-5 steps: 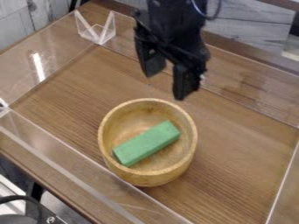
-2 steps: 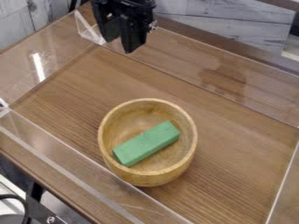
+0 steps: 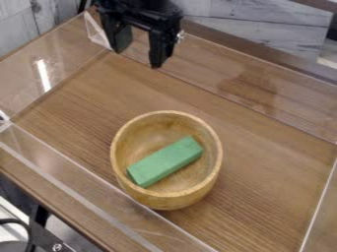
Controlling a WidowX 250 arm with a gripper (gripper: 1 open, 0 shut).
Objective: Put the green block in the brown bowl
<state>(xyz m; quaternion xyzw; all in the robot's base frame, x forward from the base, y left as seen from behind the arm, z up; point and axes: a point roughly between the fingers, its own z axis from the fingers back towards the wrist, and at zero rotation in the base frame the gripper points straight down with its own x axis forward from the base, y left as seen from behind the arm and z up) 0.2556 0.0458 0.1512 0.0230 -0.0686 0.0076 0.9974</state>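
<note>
The green block (image 3: 166, 161) lies flat inside the brown bowl (image 3: 129, 180), slanting from lower left to upper right across the bowl's floor. The bowl rests on the wooden table, a little below the middle of the view. My gripper (image 3: 141, 47) hangs near the top, well above and behind the bowl and somewhat to its left. Its two dark fingers stand apart, open, with nothing between them.
Clear acrylic walls (image 3: 79, 202) fence the wooden table on the left, front and back. A clear plastic piece (image 3: 95, 30) stands at the back left, just beside the gripper. A grey wall runs behind the table at the upper right.
The gripper has moved from above the bowl's far rim up and to the left, to the back of the table. The block has stayed in the bowl.
</note>
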